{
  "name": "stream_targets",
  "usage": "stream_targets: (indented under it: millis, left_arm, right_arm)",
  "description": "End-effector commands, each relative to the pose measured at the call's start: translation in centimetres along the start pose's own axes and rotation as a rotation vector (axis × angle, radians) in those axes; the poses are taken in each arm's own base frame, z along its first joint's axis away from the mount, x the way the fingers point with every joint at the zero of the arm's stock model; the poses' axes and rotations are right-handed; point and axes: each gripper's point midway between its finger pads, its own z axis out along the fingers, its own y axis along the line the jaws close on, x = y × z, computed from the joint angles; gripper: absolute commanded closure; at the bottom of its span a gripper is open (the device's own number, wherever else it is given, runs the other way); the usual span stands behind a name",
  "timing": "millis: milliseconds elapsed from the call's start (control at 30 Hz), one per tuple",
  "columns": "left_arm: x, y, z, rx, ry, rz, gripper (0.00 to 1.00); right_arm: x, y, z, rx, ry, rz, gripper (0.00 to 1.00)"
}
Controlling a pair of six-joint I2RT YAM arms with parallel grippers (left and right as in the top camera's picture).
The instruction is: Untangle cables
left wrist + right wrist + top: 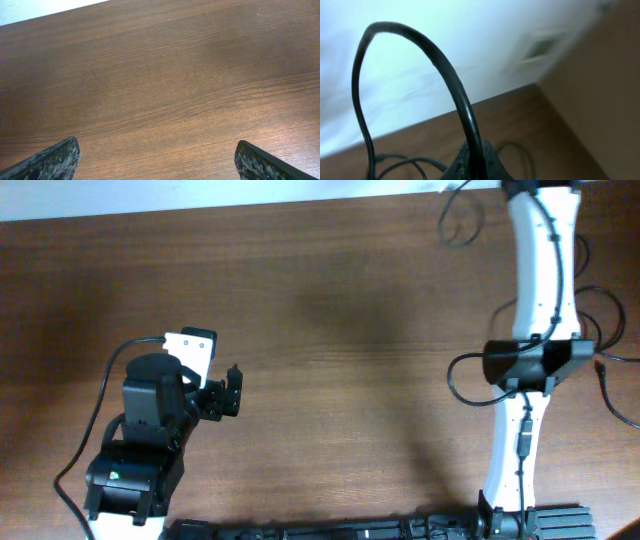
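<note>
In the right wrist view a black cable [451,80] arches up in a tall loop, and my right gripper [476,161] is shut on it, the cord pinched between the two fingers. More thin cables [395,162] lie on the table behind it. Overhead, a thin cable loop [445,230] lies at the table's far edge beside the right arm [540,270]; the right gripper itself is past the top edge there. My left gripper [228,390] stands at the lower left, far from the cables. Its fingers [55,160] are wide apart over bare wood, so it is open.
Thin black loops [600,288] lie to the right of the right arm near the table's right edge. A thicker arm wire [455,380] curls off the right arm's elbow. A pale wall rises beyond the table's far edge [510,92].
</note>
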Motion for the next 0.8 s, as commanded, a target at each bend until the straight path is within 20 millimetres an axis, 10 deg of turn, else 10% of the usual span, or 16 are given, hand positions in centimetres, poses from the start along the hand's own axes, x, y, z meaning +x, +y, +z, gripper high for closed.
stream_targets:
  millis: [0, 267, 300, 333, 367, 633, 767]
  left_arm:
    - [-0.2, 0.3, -0.1, -0.015, -0.006, 0.013, 0.01]
    - [-0.2, 0.3, -0.1, -0.015, -0.006, 0.013, 0.01]
    - [-0.2, 0.3, -0.1, -0.015, -0.006, 0.013, 0.01]
    - [-0.2, 0.3, -0.1, -0.015, -0.006, 0.013, 0.01]
    - [-0.2, 0.3, -0.1, -0.015, -0.006, 0.013, 0.01]
    - [-0.2, 0.3, -0.1, -0.015, -0.006, 0.013, 0.01]
    - [-0.2, 0.3, -0.1, -0.015, -0.006, 0.013, 0.01]
  right_arm:
    - [1.3, -2.5, 0.4, 0.041, 0.064, 0.046, 0.96]
    - [7.2, -2.8, 3.6, -0.146, 0.29, 0.036, 0.96]
    - [7.3, -2.7, 3.5, -0.147, 0.293, 0.035, 0.84]
    - [7.7, -2.7, 3.4, -0.149, 0.31, 0.029, 0.14]
    - [8.3, -2.8, 3.2, -0.148, 0.334, 0.019, 0.01]
    - [17.6, -0.2, -4.4, -0.434, 0.811, -0.068, 0.01]
    - [15.9, 1.6, -8.2, -0.575, 0.792, -0.063, 0.01]
